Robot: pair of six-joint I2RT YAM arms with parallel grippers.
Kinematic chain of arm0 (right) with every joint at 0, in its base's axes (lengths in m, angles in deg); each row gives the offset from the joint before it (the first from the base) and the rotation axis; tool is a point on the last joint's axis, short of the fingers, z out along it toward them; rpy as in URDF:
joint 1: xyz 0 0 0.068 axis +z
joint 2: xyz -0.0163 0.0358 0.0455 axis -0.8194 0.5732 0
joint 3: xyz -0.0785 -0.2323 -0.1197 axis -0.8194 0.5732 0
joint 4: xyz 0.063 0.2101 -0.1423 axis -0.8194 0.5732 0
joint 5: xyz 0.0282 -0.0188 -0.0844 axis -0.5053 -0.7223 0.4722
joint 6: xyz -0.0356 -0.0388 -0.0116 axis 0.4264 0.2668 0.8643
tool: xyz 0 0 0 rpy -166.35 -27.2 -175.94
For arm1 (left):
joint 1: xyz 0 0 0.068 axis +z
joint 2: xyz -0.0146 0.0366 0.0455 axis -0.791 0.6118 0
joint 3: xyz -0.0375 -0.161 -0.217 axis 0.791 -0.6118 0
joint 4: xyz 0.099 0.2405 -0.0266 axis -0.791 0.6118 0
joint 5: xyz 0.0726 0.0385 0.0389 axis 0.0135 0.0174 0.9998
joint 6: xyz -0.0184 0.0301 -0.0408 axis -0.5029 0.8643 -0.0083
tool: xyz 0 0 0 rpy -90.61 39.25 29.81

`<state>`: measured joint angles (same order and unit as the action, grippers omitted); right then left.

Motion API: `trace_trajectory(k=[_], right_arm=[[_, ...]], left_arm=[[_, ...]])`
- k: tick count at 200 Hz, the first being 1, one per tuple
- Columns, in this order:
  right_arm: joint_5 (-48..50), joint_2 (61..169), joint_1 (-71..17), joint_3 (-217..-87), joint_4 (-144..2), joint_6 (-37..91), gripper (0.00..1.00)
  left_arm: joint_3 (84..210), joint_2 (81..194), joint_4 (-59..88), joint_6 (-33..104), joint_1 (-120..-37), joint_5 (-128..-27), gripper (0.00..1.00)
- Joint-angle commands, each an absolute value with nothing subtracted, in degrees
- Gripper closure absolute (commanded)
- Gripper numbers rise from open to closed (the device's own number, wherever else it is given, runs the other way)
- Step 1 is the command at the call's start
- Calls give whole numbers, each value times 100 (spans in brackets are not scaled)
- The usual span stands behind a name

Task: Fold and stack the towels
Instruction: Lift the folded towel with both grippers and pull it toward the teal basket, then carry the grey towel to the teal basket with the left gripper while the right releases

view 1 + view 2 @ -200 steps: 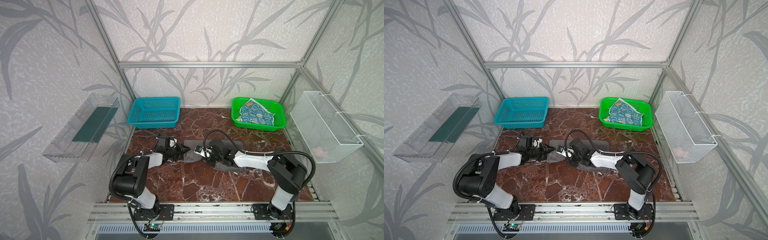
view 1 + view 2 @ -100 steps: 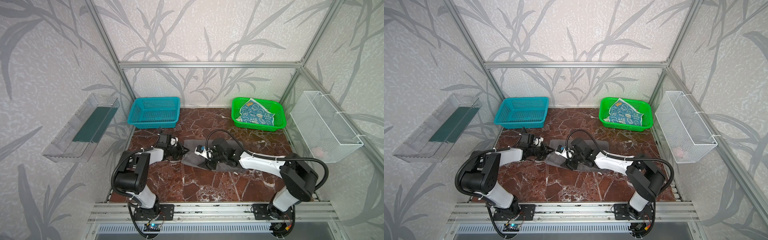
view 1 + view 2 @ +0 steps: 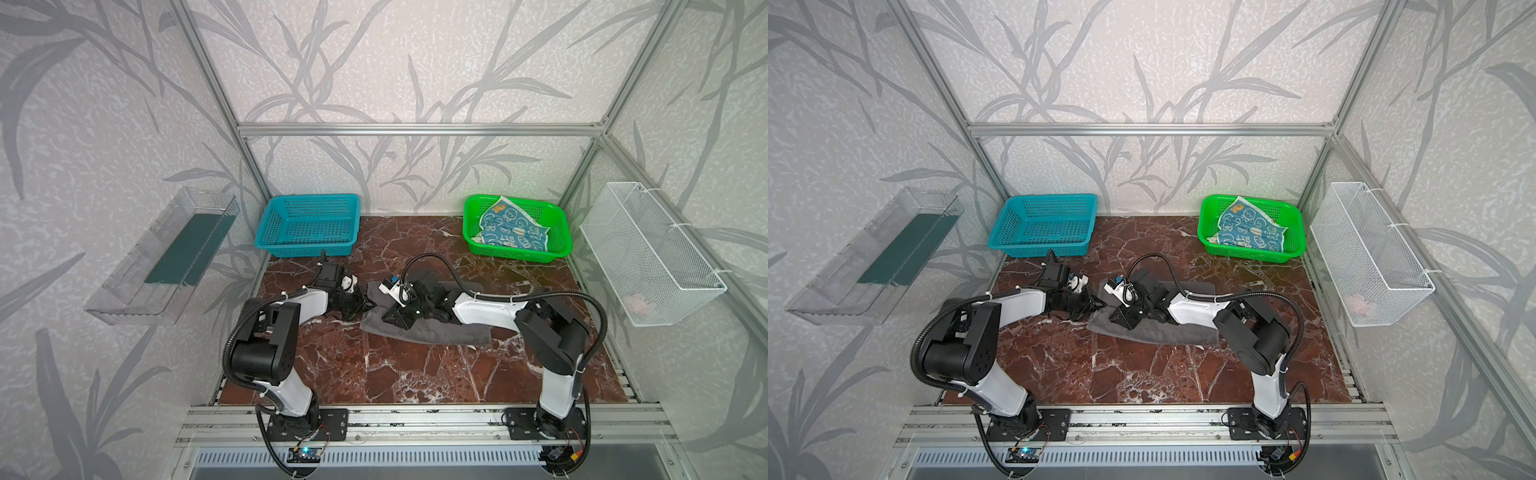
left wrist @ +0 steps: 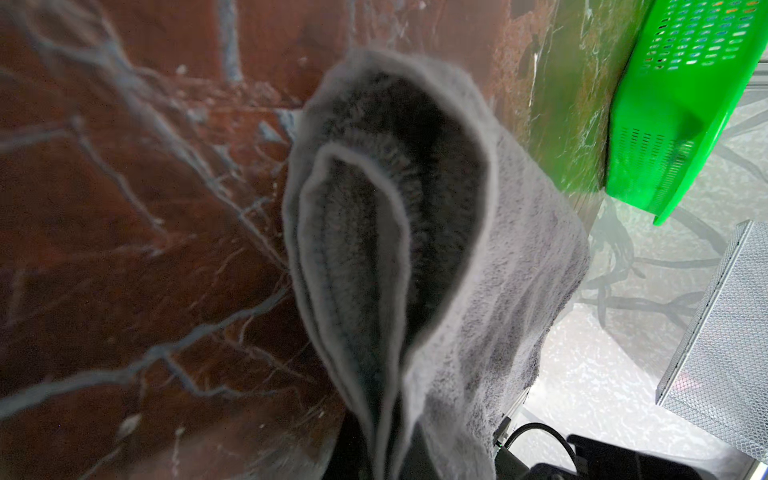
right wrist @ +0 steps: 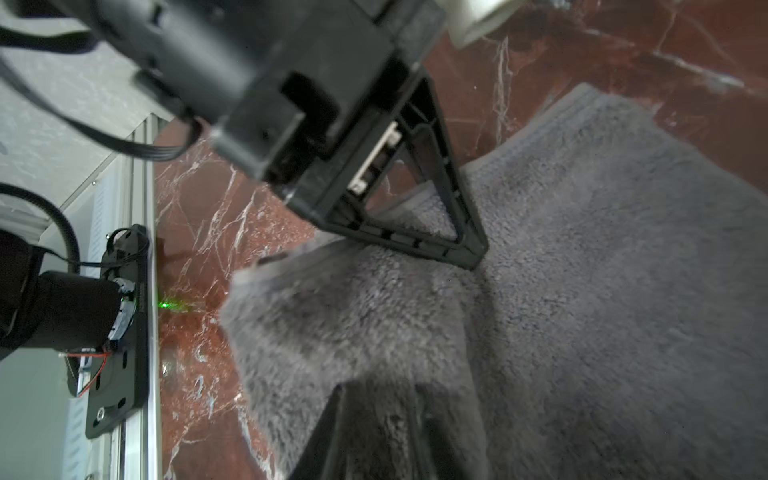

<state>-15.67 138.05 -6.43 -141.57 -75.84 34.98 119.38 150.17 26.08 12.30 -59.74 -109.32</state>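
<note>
A dark grey towel (image 3: 440,332) (image 3: 1163,332) lies folded mid-table in both top views. Low over the table, my left gripper (image 3: 371,305) (image 3: 1100,306) is shut on its left end. In the left wrist view the towel's (image 4: 478,291) layered hems run down into the jaws of that gripper (image 4: 384,465). My right gripper (image 3: 392,318) (image 3: 1121,320) reaches in from the right, closing over the same end. The right wrist view has pile bunched between its fingers (image 5: 382,399), and the left gripper (image 5: 473,253) just beyond. A teal-blue printed towel (image 3: 513,230) (image 3: 1250,230) lies crumpled in the green basket (image 3: 559,245).
A blue basket (image 3: 307,224) stands at the back left. On the right wall hangs a white wire basket (image 3: 648,253), on the left wall a clear tray (image 3: 162,257). Both arms lie low over the brown marble table (image 3: 415,374), close together.
My right gripper opened, shifted left along the towel's left end and is closing again. The left gripper closed on the towel and barely moved. The towel's left end now lies more spread.
</note>
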Motion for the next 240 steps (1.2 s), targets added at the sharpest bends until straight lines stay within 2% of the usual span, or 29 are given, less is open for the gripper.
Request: trace_trajectory(k=[1, 32, 55, 74, 93, 120, 149, 153, 156, 158, 197, 240], right_arm=[[-1326, 13993, -461, -14380, -7382, 3231, 81], [-1014, 14127, -257, -14193, -7242, 3174, 84], [-806, 13704, -312, -13716, -7803, 3106, 81], [-683, 13169, -419, -13407, -8023, 3289, 61], [-603, 12648, -499, -13233, -7850, 3649, 46], [-257, 11911, -557, -13172, -7080, 4095, 35], [328, 11067, -558, -12679, -7017, 4249, 21], [400, 10951, -556, -12595, -7049, 4251, 13], [465, 10869, -560, -12534, -7071, 4244, 2], [500, 10806, -558, -12489, -7088, 4241, 0], [1073, 10022, -555, -11934, -7206, 4150, 1], [1153, 10023, -570, -11843, -7077, 4084, 1]], left_arm=[[12086, 14992, 2837, 1334, -6000, -10887, 100], [12266, 15056, 2827, 1317, -6001, -10911, 100], [12663, 15109, 3053, 1575, -6004, -10868, 100], [13191, 15212, 3444, 2002, -6001, -10844, 100], [13832, 15352, 3861, 2465, -6001, -10700, 100], [14754, 15637, 4261, 3042, -6001, -10490, 100], [15875, 16089, 4647, 3579, -5997, -10349, 100], [16037, 16153, 4707, 3650, -6002, -10335, 100], [16168, 16207, 4762, 3706, -6001, -10319, 100], [16249, 16245, 4799, 3748, -6001, -10305, 100], [18014, 17012, 5498, 4309, -5993, -10000, 100], [19856, 17895, 5827, 4613, -5919, -9470, 100]])
